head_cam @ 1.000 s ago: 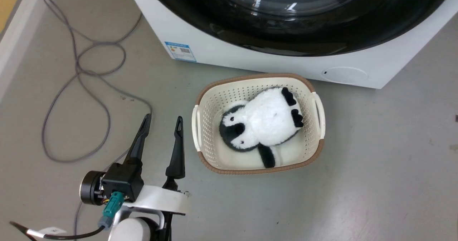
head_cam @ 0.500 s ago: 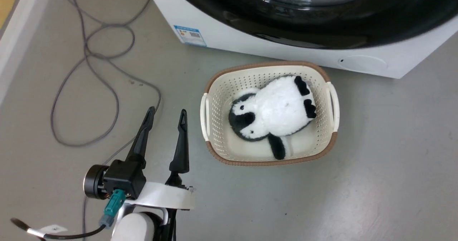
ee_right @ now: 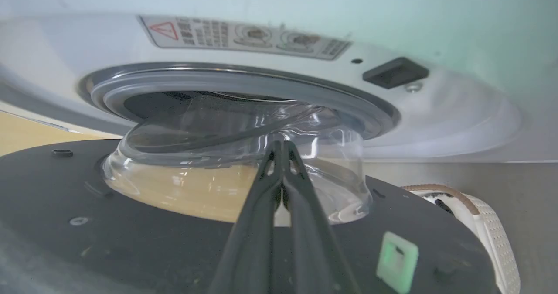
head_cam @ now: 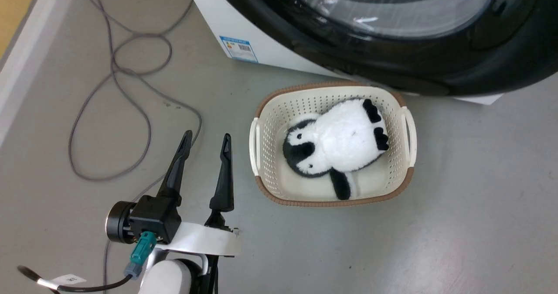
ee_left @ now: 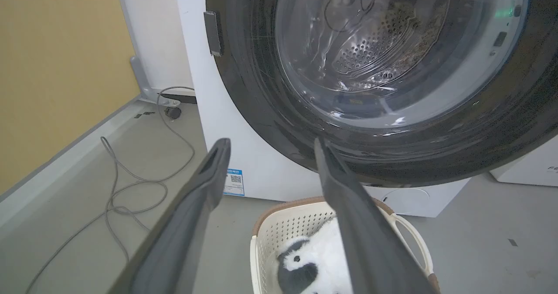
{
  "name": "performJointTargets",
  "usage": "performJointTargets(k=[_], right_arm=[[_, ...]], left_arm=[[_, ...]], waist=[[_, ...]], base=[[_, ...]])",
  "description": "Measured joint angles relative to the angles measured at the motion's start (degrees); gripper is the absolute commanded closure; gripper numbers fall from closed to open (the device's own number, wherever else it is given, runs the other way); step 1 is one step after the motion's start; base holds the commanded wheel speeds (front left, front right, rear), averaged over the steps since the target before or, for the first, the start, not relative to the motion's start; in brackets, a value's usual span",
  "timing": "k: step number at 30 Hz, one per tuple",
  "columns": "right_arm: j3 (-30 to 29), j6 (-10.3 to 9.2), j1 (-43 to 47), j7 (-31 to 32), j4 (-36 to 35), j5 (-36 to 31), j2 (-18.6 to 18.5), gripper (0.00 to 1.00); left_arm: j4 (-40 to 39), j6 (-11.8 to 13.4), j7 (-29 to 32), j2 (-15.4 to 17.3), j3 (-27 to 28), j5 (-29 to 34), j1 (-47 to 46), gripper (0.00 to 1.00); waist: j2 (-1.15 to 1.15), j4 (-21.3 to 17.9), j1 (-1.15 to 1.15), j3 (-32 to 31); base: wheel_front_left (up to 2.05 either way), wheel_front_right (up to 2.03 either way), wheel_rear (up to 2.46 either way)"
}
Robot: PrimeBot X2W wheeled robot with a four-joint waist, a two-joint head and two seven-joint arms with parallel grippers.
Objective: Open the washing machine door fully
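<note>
The washing machine door [head_cam: 392, 63], a glossy black disc with clear glass at its centre, stands ajar and overhangs the white washing machine [head_cam: 209, 19] and the basket's far rim. My left gripper [head_cam: 207, 139] hangs open over the floor at the lower left, well short of the door [ee_left: 261, 111], with nothing between its fingers. My right gripper [ee_right: 281, 143] is shut, fingers pressed together, lying across the door's matte black inner face [ee_right: 87, 224] with its tips at the glass bowl [ee_right: 209, 172]. Behind the bowl are the grey gasket [ee_right: 261, 84] and the machine front [ee_right: 457, 124].
A cream basket [head_cam: 261, 167] holding a plush penguin [head_cam: 340, 143] sits on the floor under the door. A grey cable [head_cam: 113, 67] loops across the floor at left, near a yellow wall [ee_left: 56, 67]. A second white appliance [ee_left: 532, 167] stands at right. A pale green latch [ee_right: 396, 257] sits on the door's inner face.
The door has swung outward and now covers the round cap and the machine's lower front. The head camera has shifted. The left gripper stays open in about the same place.
</note>
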Motion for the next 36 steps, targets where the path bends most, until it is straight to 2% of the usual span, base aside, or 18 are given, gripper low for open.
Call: performJointTargets(k=[13,27,36], right_arm=[[-2.7,0.01,11.8,2.7,-3.9,-1.2,4.2,1.0],[-4.9,0.02,28.5,9.4,-15.1,2.0,11.8,1.0],[-5.1,0.02,36.8,12.9,-20.8,6.3,14.1,1.0]], left_arm=[[1.7,-0.3,0.0,0.0,0.3,0.1,2.0,0.0],[3.0,-1.6,0.0,0.0,1.9,1.0,6.7,0.0],[3.3,-1.8,0.0,0.0,2.1,1.1,8.3,0.0]], waist=[[0.0,-0.6,0.0,-7.1],[0.0,-1.3,-0.01,-16.9],[0.0,-1.0,-0.01,-20.4]], base=[[0.0,0.0,0.0],[0.0,0.0,0.0],[0.0,0.0,0.0]])
